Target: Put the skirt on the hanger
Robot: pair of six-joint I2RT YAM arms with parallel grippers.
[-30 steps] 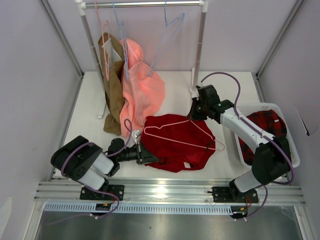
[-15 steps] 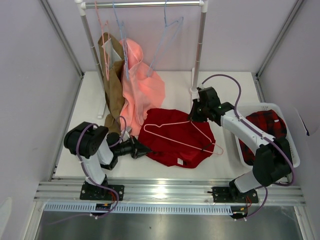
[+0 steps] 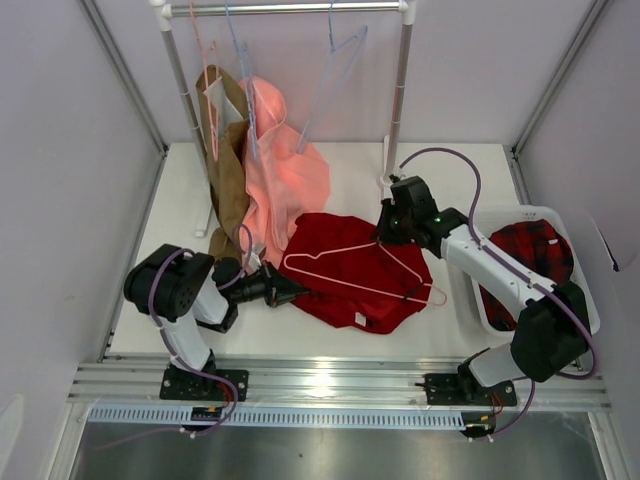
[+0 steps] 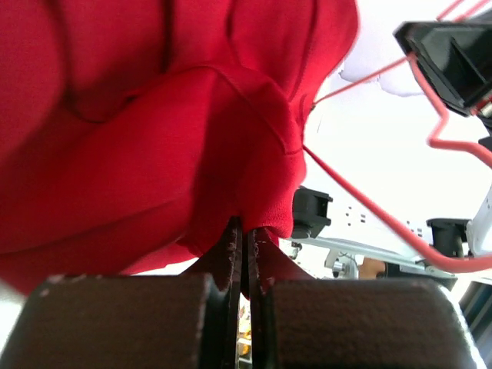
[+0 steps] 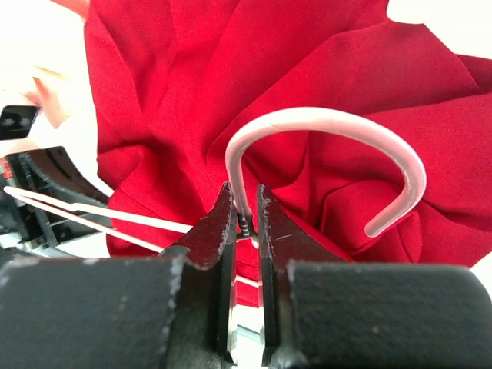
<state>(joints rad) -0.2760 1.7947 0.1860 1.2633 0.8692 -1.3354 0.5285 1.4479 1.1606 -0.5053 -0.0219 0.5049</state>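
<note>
White table (image 3: 352, 172) below: my left pincer (image 4: 246, 237) nips the skirt (image 3: 332, 300) at its left edge; my right pincer (image 5: 244, 209) clamps the hanger (image 5: 323, 117) by its hook.

Plaid cloth (image 3: 545, 246) in white basket (image 3: 523, 211); salmon-pink garment (image 3: 290, 180), brown garment (image 3: 228, 190) hanging from rack (image 3: 400, 90)

In the left wrist view the skirt (image 4: 138, 154) runs off the top and left edges, and the fold in the left gripper (image 4: 244, 231) hides how deep the cloth goes. The right gripper (image 5: 246, 206) covers the neck of the hanger (image 5: 323, 114). The label (image 3: 360, 320) seems too small to read. The right arm (image 3: 490, 262) hides part of the plaid cloth (image 3: 540, 245).
</note>
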